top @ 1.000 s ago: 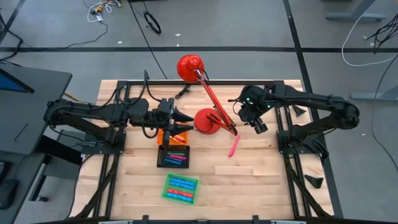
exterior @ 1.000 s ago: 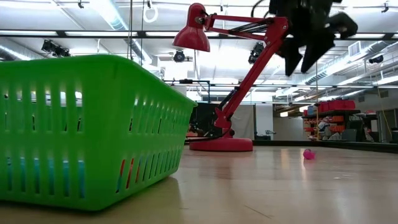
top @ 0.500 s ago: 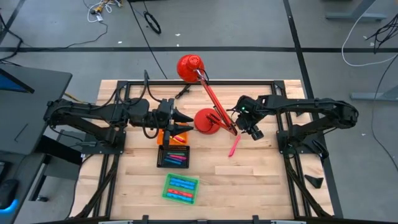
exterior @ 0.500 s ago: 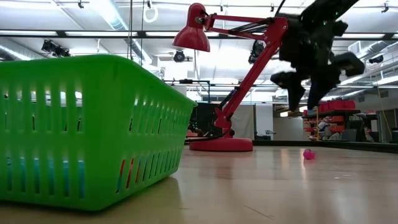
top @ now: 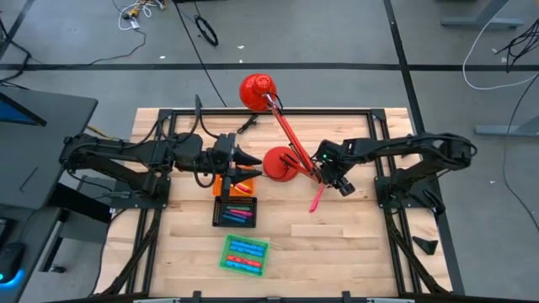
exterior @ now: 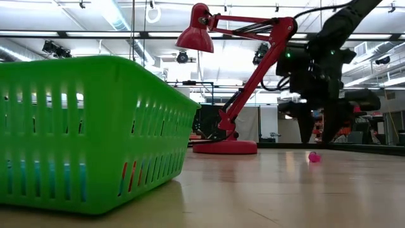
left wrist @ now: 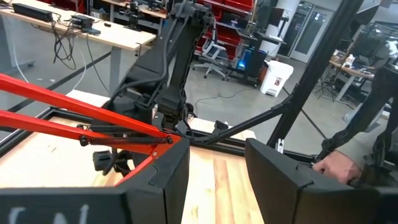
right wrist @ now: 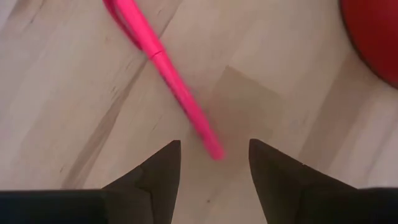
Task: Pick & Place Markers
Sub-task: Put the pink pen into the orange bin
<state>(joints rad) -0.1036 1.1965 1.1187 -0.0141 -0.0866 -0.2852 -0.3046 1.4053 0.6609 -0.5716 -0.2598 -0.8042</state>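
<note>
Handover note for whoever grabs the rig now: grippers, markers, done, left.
Right gripper: open, empty, low over the loose pink marker lying on the table beside the red lamp's base; the marker's near end sits just ahead of the gap between its fingers.
Left gripper: open, empty, parked above the orange tray.
Done: markers already lie in the black tray and the green tray.
Left: close on the pink marker, lift it and place it in a tray. No other loose markers visible on the table.
</note>
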